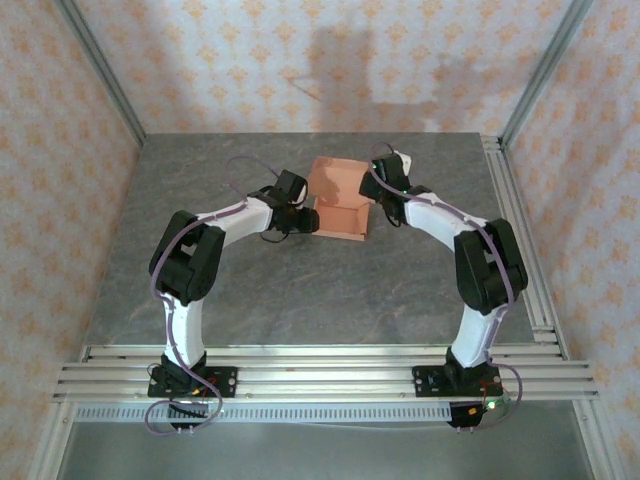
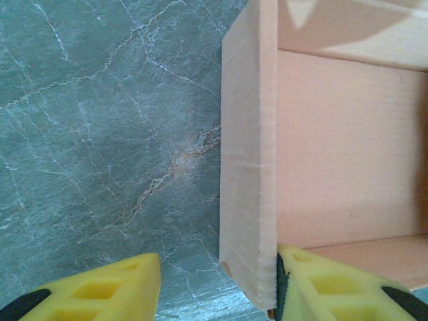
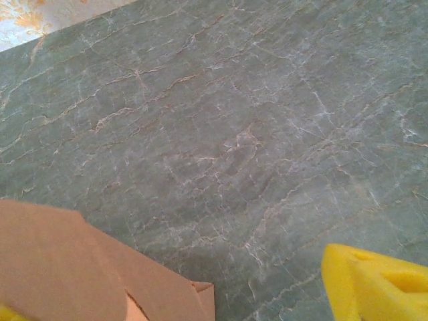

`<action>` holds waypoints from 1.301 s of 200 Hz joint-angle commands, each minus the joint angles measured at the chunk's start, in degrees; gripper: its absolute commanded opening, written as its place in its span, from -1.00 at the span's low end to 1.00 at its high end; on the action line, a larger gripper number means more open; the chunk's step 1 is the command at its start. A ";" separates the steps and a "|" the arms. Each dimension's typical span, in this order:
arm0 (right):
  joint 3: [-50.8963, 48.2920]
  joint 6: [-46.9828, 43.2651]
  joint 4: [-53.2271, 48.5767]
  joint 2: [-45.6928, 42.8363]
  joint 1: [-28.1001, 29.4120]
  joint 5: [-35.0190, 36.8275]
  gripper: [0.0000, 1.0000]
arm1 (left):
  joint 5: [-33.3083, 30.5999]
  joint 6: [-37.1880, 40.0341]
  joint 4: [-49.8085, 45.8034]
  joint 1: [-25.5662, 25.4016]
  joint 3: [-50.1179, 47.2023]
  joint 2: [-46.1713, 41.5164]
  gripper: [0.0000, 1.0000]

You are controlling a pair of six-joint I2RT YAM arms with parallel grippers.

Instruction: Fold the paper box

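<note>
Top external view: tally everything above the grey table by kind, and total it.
Salmon-orange card paper box: 1
Black-and-white robot arms: 2 (left arm, right arm)
Total: 3

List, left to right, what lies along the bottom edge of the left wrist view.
First yellow pad → bare strip of marble table → upright side wall of the paper box → second yellow pad, just inside that wall.
</note>
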 commanded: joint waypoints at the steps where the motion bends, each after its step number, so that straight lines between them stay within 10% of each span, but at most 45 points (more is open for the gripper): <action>1: 3.94 -0.92 -3.70 3.02 -0.75 -1.40 0.60 | 0.43 -0.75 0.31 -0.46 -0.24 -0.62 -0.06; 131: -9.31 -0.46 1.92 -9.76 4.76 1.48 0.62 | 1.54 -2.86 -0.88 -1.38 2.48 0.03 -0.06; 260: -6.37 -0.04 3.18 2.95 5.43 -1.56 -0.66 | 1.26 -2.11 -1.37 -1.48 1.99 -0.44 -0.07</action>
